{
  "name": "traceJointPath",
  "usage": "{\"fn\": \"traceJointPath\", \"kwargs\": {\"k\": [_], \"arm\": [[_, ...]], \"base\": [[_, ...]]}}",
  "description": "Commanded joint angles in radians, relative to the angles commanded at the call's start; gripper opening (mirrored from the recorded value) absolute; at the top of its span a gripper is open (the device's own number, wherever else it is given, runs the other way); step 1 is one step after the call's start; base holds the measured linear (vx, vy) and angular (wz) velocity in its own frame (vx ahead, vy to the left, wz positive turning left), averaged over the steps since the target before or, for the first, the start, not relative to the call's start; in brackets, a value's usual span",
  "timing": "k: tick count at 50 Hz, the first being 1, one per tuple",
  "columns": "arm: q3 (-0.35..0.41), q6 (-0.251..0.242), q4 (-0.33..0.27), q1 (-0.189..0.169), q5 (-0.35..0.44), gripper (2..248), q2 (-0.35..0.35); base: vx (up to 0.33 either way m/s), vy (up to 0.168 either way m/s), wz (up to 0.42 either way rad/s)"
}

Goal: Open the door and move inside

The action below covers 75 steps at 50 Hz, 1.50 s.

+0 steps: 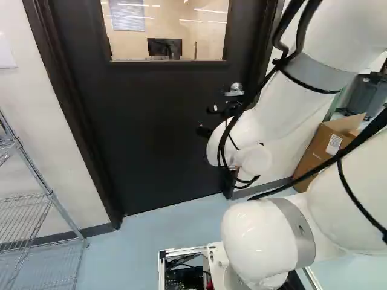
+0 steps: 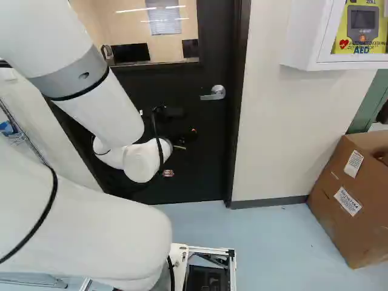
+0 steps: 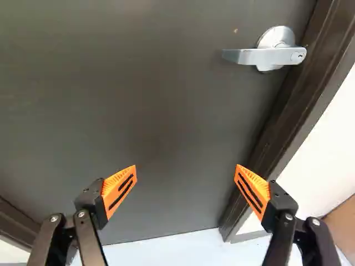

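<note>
One silver lever handle (image 3: 247,56) sits on the dark door (image 3: 150,111), close to its frame (image 3: 294,100), presumably where the latch works. The door looks closed. I have the gripper (image 3: 186,169) spread wide, holding nothing, lever ahead, likely so it can straddle it. A cardboard box (image 2: 333,206) stands by the wall (image 2: 267,133), probably clear of my way in.

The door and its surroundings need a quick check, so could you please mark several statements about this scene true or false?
1. The door has a window. True.
2. The door stands wide open. False: it is shut.
3. The handle is a lever. True.
4. The gripper is shut on the handle. False: it is open, holding nothing.
5. In the right base view, a box stands right of the door. True.
</note>
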Motion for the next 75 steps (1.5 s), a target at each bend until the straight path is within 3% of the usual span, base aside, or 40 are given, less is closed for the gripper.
{"fn": "traceJointPath", "kwargs": {"k": [54,75], "arm": [[-0.148,0.0,0.0,-0.043,0.0,247,-0.019],[-0.214,0.0,0.0,-0.043,0.0,247,-0.04]], "base": [[0.0,0.0,0.0],[0.0,0.0,0.0]]}}
